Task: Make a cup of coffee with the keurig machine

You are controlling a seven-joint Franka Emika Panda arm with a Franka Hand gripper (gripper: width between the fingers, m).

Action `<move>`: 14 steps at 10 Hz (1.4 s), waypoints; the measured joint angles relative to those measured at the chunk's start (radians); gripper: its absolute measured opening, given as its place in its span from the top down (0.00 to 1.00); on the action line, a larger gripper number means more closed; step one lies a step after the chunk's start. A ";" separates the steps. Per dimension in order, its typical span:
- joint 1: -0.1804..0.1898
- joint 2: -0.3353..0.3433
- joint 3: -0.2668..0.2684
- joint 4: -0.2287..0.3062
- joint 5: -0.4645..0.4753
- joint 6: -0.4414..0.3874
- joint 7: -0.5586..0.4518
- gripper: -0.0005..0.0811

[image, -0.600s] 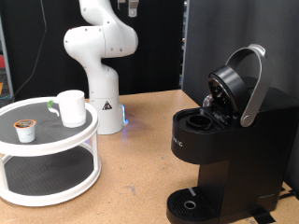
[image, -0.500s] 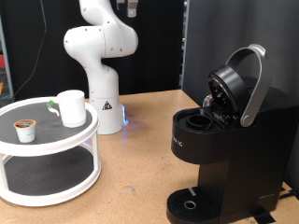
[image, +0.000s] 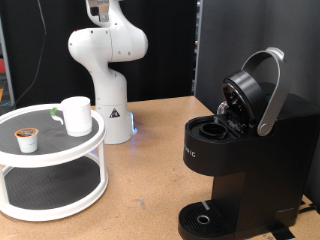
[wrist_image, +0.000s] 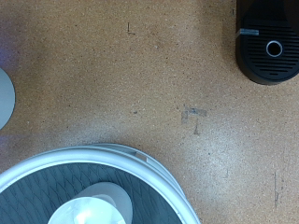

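Upper arm links have shifted at the exterior view's top; pincer only partly in view, so released or clenched cannot be told. Keurig machine (image: 243,150) nearest, lid raised; cup (image: 76,115) farther left on white tiered stand (image: 50,160), pod (image: 27,138) beside it.

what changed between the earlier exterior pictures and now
Only the white robot arm moved: the part at the exterior view's top edge shifted towards that view's left. Its gripper shows only in part, and nothing was taken or let go. The plain white mug and small brown-topped pod stayed on the round white two-tier stand; the black coffee machine stayed open.
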 joint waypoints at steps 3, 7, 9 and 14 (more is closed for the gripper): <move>0.000 0.003 0.016 -0.021 -0.020 0.016 0.003 0.01; -0.020 0.041 -0.066 -0.056 -0.155 0.059 -0.122 0.01; -0.023 0.050 -0.078 -0.054 -0.163 0.061 -0.136 0.01; -0.026 0.047 -0.152 -0.076 -0.164 0.177 -0.194 0.01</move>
